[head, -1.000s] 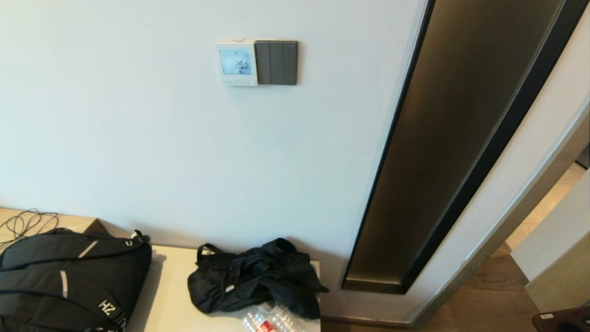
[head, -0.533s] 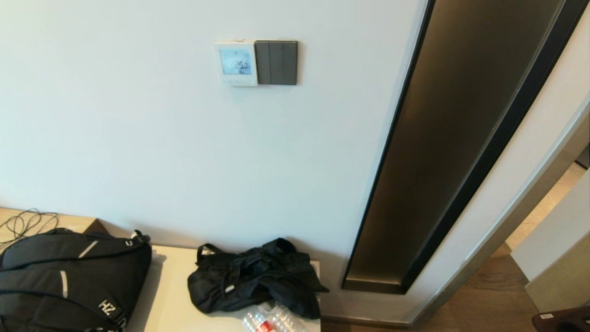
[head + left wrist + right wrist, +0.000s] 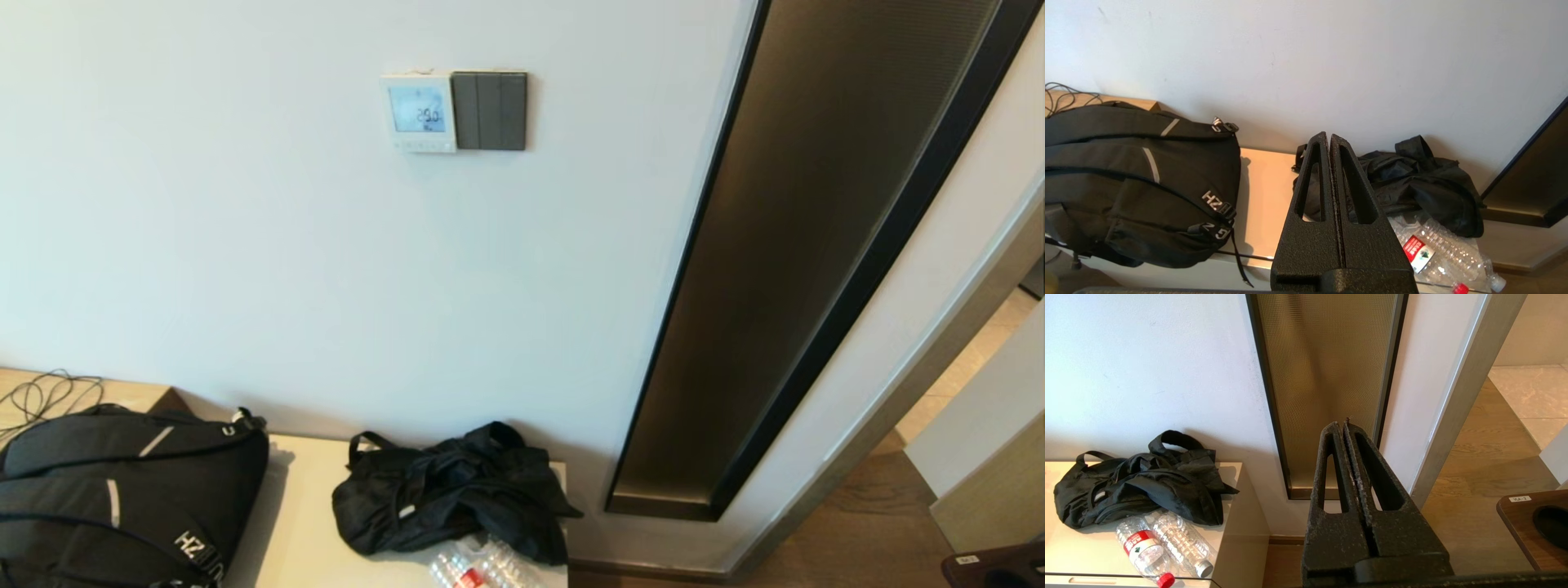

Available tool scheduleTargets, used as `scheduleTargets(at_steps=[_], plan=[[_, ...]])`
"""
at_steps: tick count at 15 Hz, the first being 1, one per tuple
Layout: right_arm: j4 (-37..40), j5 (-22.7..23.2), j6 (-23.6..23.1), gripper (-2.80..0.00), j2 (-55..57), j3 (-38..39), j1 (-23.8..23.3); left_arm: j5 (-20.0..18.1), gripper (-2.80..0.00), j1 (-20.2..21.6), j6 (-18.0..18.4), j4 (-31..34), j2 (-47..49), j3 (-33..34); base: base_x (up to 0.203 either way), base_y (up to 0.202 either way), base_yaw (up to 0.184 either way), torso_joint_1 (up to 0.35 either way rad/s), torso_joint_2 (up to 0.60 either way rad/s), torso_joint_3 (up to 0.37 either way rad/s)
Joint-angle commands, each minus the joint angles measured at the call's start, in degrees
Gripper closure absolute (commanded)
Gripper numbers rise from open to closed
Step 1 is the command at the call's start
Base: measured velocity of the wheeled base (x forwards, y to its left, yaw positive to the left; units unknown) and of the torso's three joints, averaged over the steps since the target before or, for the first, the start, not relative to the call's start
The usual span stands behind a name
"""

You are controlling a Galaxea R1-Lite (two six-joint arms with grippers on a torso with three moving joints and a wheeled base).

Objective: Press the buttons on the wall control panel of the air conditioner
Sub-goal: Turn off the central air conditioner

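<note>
Both tools closed; panel unchanged, untouched

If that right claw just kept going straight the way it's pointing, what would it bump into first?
Probably the tall bronze textured panel set in the wall. The right gripper, fingers shut, points at its lower part with nothing visible between them. Depth is hard to judge, so it might strike near the panel's bottom frame instead.
</note>
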Motion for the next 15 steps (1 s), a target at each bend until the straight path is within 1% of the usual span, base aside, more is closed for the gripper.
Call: scheduleTargets(at_steps=[1, 15], plan=[[0.0, 0.0, -0.1, 0.00, 0.1, 0.0, 0.0, 0.0, 0.00, 0.0, 0.0, 0.0, 0.1, 0.0, 0.000, 0.000, 0.000, 0.000, 0.00, 0.000], [0.0, 0.0, -0.1, 0.00, 0.1, 0.0, 0.0, 0.1, 0.00, 0.0, 0.0, 0.0, 0.0, 0.0, 0.000, 0.000, 0.000, 0.000, 0.00, 0.000]])
